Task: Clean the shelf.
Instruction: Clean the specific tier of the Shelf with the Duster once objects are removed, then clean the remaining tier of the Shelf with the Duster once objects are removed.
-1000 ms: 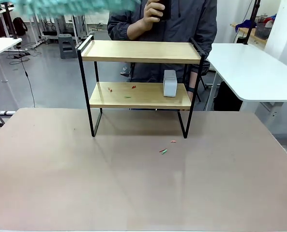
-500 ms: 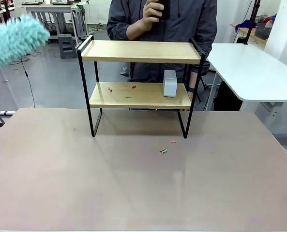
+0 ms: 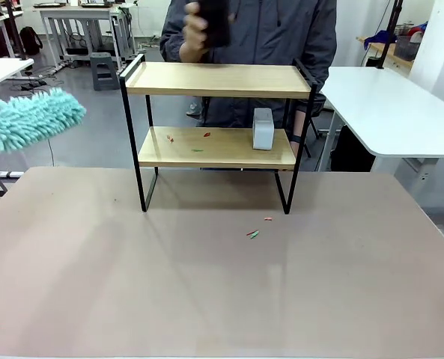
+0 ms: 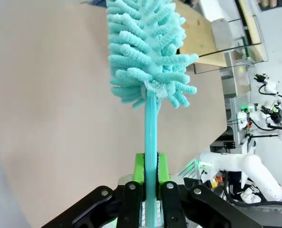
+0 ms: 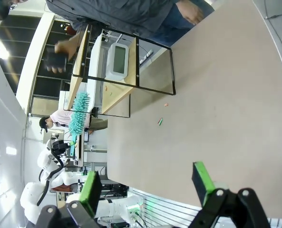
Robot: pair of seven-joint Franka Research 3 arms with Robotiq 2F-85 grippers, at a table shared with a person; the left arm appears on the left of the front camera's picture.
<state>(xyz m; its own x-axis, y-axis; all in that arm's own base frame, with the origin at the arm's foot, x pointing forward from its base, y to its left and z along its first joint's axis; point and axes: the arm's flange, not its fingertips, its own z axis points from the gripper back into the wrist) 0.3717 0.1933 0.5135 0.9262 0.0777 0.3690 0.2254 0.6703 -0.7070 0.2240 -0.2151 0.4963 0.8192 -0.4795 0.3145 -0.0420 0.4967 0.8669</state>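
Clamping your left gripper [image 4: 150, 168] on the thin stiff handle of the duster [image 4: 148, 52], right gripper [image 5: 147, 183] gaping empty, you are facing the shelf [image 3: 218, 80] at the far middle of the table [image 3: 94, 284]: probably light and tippy, so brace a black upright when sweeping.

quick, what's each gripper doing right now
Left gripper: closed on the handle of the teal duster.
Right gripper: open, holding nothing.
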